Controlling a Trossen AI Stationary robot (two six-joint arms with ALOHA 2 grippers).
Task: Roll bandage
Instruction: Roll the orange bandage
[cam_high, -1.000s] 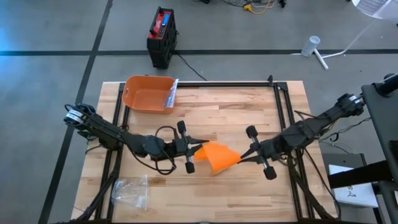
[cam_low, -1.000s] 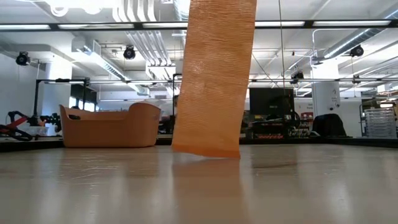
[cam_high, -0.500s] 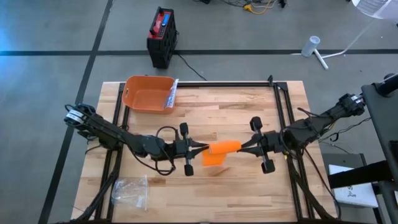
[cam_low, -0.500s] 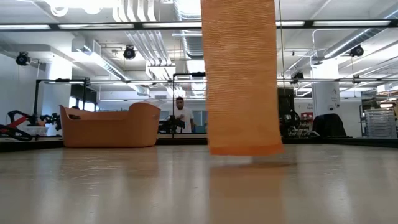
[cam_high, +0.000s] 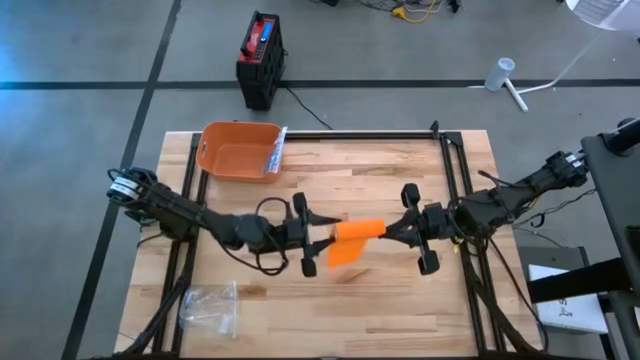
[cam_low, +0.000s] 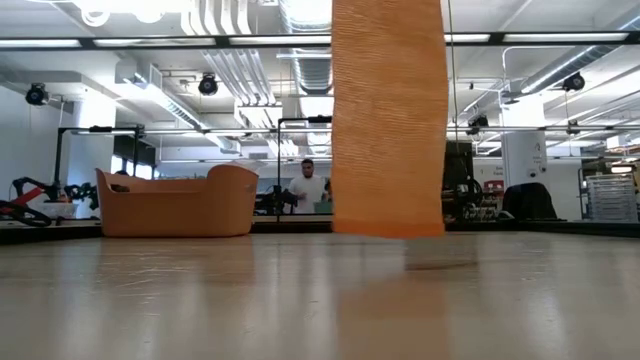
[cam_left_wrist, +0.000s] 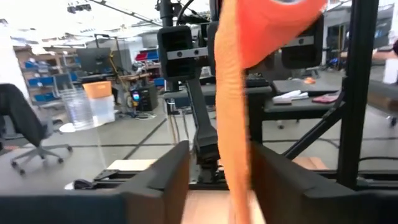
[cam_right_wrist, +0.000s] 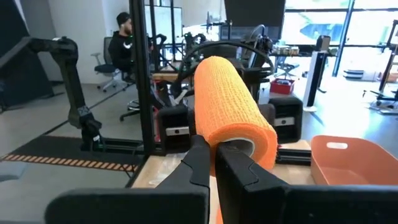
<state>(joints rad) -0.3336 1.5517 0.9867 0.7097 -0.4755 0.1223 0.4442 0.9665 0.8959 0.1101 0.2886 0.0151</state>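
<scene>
An orange bandage roll (cam_high: 362, 229) hangs level above the table's middle, with my right gripper (cam_high: 389, 231) shut on its right end. A loose tail (cam_low: 388, 120) drops straight from the roll. Its lower edge (cam_low: 388, 230) hangs a little above the wood. My left gripper (cam_high: 321, 234) stands level at the roll's left and is open. In the left wrist view the tail (cam_left_wrist: 235, 124) hangs in the gap between its two fingers. Whether either finger touches the tail cannot be told. My right gripper (cam_right_wrist: 214, 154) holds the roll by the end that faces it, at the rim of the pale core (cam_right_wrist: 241, 148). One finger (cam_right_wrist: 235, 167) seems to reach into the core and the other (cam_right_wrist: 198, 163) lies outside. The fingers come level from the table's right, along the roll. The roll is clear of the table.
An orange basket (cam_high: 236, 152) with a packet at its rim stands at the far left. A clear plastic bag (cam_high: 210, 306) lies at the near left. Black frame rails (cam_high: 452, 180) run along the table's sides. A person (cam_low: 308, 185) stands in the room beyond.
My right gripper has moved up and toward the table's far side and turned, bringing the roll level. The bandage's tail, which hung at a slant, now hangs straight. My left gripper has opened and let go of the tail.
</scene>
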